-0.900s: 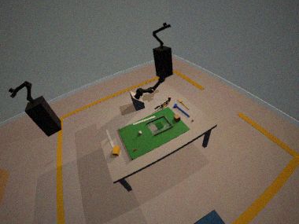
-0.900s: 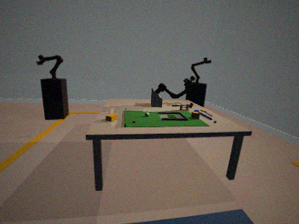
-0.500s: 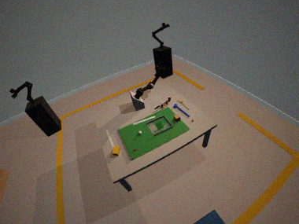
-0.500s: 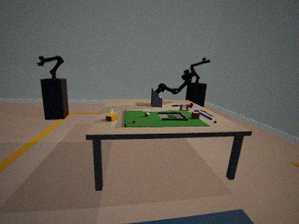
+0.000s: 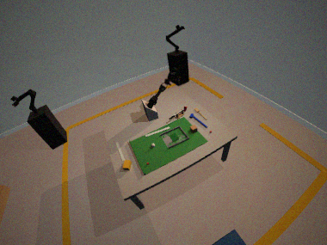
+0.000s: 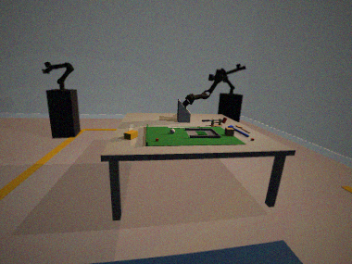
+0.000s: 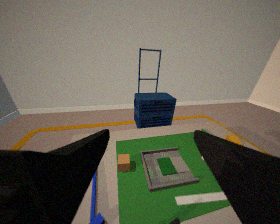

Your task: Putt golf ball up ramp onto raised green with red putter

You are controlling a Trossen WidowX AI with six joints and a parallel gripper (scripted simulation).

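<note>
- The grey table [image 5: 219,135] carries several clubs close together. The likeliest slip is closing on the wrong one, since a blue putter [image 5: 198,120] and a thin yellow putter [image 5: 200,113] lie just beside the target.
- On the flat green mat [image 5: 157,156], a stroke that is too soft would probably let the ball roll back down. One that is too hard could send it over the far side.
- The grey-framed raised green [image 7: 167,166] is a small landing area, so a club face held askew would likely miss the ramp.
- The black parallel-jaw gripper [image 7: 151,132] is spread wide and holds nothing. It hangs high above the table's back edge, looking across the mat.
- The red putter [image 5: 177,113], a dark shaft with a red head, lies on the table behind the mat, below the gripper and well apart from it. It does not show clearly in the wrist view, so a blind descent could knock it.
- The small white golf ball [image 5: 152,145] rests on the mat beside the raised green, untouched.
</note>
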